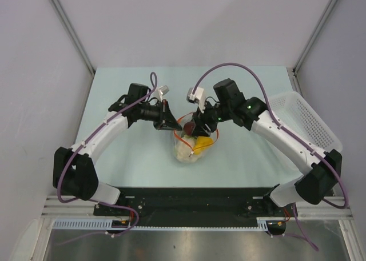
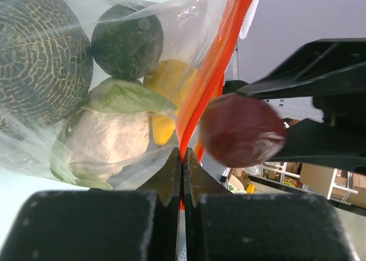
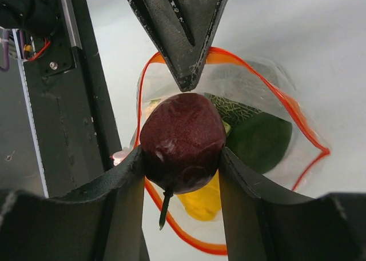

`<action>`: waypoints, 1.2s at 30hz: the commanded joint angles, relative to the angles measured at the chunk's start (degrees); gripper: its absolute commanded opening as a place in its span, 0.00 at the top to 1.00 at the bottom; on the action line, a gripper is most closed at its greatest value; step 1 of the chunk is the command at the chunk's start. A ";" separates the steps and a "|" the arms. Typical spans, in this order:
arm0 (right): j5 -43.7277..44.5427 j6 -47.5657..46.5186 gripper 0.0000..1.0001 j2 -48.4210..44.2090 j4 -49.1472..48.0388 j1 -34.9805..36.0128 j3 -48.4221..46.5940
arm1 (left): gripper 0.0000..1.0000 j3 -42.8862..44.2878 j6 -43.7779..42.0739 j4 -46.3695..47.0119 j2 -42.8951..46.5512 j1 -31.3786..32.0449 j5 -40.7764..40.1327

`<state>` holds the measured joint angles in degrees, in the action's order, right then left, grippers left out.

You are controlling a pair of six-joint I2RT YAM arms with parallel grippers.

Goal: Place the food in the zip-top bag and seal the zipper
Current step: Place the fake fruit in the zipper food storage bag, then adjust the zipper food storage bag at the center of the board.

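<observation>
The clear zip-top bag (image 1: pixel 191 147) stands mid-table with its orange-red zipper (image 3: pixel 297 115) held open in a loop. Inside lie a netted dark green melon (image 2: pixel 34 61), a dark green round piece (image 2: pixel 127 41), a pale cream piece (image 2: pixel 108 144) with a lime green leaf, and a yellow piece (image 3: pixel 200 201). My left gripper (image 2: pixel 182 158) is shut on the zipper strip (image 2: pixel 211 84) at the bag's left rim. My right gripper (image 3: pixel 182 169) is shut on the dark red round fruit (image 3: pixel 182 141), which has a short stem, and holds it just above the bag's open mouth.
A white perforated basket (image 1: pixel 306 121) stands at the table's right edge, beside the right arm. The pale green table (image 1: pixel 126 158) is bounded by grey walls at the back and sides. The two grippers are close together over the bag.
</observation>
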<state>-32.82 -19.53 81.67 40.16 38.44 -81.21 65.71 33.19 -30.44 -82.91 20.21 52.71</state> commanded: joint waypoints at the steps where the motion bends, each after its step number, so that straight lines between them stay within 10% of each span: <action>1: 2.66 0.10 0.62 1.03 -3.77 2.08 -0.88 | 1.00 -0.94 1.26 2.93 3.02 -0.52 0.64; 4: 4.33 0.81 0.20 0.95 -4.04 3.05 -1.23 | 1.00 -1.20 1.09 3.01 3.28 -0.52 0.55; 7: 6.18 3.52 0.01 -1.67 -2.02 1.21 -1.50 | 1.00 -1.38 0.83 2.75 3.55 -0.52 0.64; 15: 2.77 9.77 0.00 -6.52 12.29 -13.64 0.60 | 1.00 -2.08 0.30 3.80 4.43 -0.61 0.82; 26: -9.71 16.27 0.33 0.68 8.35 -15.68 5.54 | 0.99 -0.67 -1.20 2.57 4.60 -0.61 0.91; 30: -12.70 16.80 1.00 2.53 6.59 -15.76 3.53 | 1.00 -1.73 -1.81 2.05 6.36 -0.61 0.82; 36: -17.80 14.28 1.00 3.84 15.10 -13.40 -14.55 | 0.99 1.78 -2.96 -2.96 12.33 2.29 2.74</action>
<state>-44.51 -2.98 85.86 51.70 22.94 -82.21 63.68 31.86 -31.40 -76.53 20.38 52.53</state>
